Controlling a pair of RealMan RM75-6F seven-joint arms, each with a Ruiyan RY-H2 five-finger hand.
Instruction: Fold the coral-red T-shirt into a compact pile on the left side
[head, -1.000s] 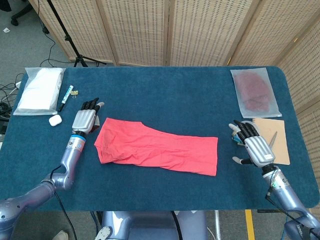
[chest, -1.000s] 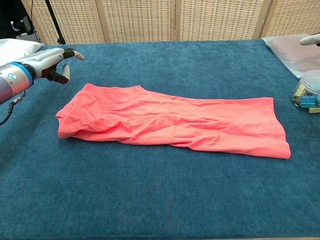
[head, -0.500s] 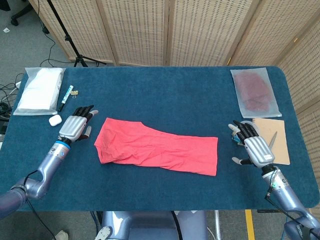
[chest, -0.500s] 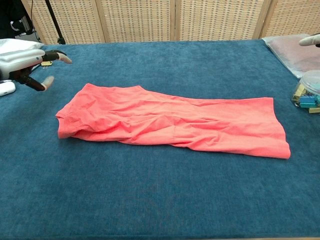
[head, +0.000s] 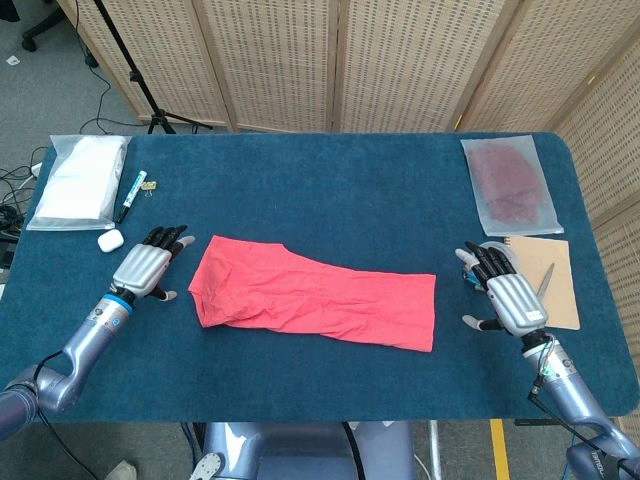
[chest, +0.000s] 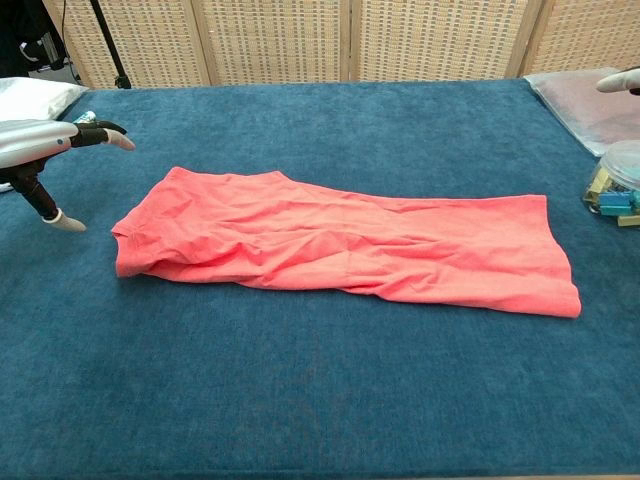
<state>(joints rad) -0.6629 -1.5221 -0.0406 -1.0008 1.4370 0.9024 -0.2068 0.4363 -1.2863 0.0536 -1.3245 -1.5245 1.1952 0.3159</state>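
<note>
The coral-red T-shirt (head: 312, 293) (chest: 340, 242) lies as a long, wrinkled strip across the middle of the blue table, running from left to right. My left hand (head: 148, 267) (chest: 45, 150) hovers just off the shirt's left end, fingers spread and holding nothing. Off the shirt's right end my right hand (head: 505, 294) hangs open over the table with nothing in it; the chest view catches only a fingertip (chest: 620, 80) at the right edge.
A bagged white cloth (head: 78, 180), a pen (head: 131, 194) and a white earbud case (head: 110, 240) lie at the back left. A bagged dark-red cloth (head: 509, 182) and a tan notebook (head: 550, 278) sit at the right. A small container of clips (chest: 620, 180) stands near the right edge.
My left hand has drawn back from the shirt's far left corner, moving left and toward the table's front edge. The shirt and my right hand have stayed put.
</note>
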